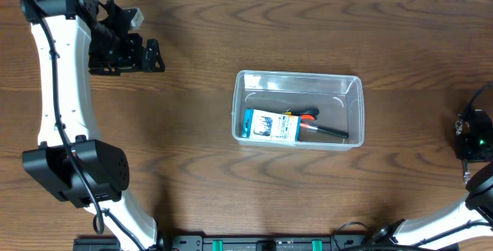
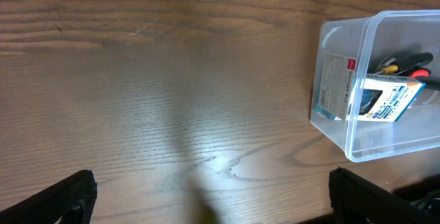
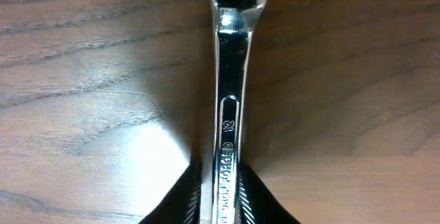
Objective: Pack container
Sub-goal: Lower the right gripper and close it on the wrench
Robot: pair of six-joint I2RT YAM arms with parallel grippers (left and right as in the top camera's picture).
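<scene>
The clear plastic container stands mid-table; it also shows at the right of the left wrist view. Inside lie a blue-and-white card pack and a black and orange-red handled tool. My left gripper is open and empty at the far left of the table, well away from the container. My right gripper is shut on a chrome wrench that sticks out ahead of the fingers above the wood. In the overhead view the right arm sits at the table's right edge, its fingers hidden.
Bare brown wood surrounds the container. The left arm's base stands at the front left. A black rail runs along the front edge.
</scene>
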